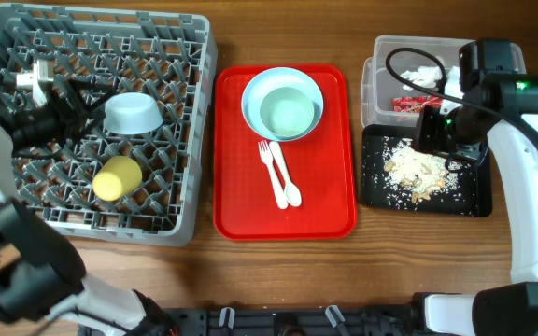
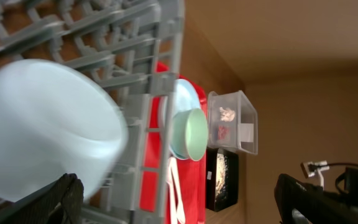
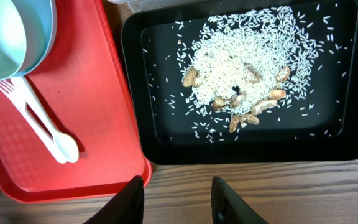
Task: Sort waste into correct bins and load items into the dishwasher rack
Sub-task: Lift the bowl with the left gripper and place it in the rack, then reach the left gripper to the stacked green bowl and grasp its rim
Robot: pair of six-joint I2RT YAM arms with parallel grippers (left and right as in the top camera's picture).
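Note:
The grey dishwasher rack (image 1: 180, 140) holds a pale bowl (image 1: 133, 113) and a yellow cup (image 1: 118, 178). My left gripper (image 1: 93, 101) is open just left of that bowl. In the left wrist view the bowl (image 2: 42, 130) lies blurred beside one finger (image 2: 67, 194), not gripped. On the red tray a second bowl (image 1: 288, 114) sits in the blue plate (image 1: 250, 93), with the white fork and spoon (image 1: 280, 175) below. The clear tub (image 1: 374, 79) holds the red wrapper (image 1: 415, 105) and tissue (image 1: 426, 77). Rice crumbs (image 3: 247, 62) fill the black tray (image 3: 135, 93). My right gripper (image 3: 179, 199) hovers open and empty over it.
The red serving tray (image 1: 330, 201) lies between the rack and the two bins. Bare wooden table (image 1: 278, 271) runs along the front. The right arm (image 1: 530, 187) reaches in from the right side, over the bins.

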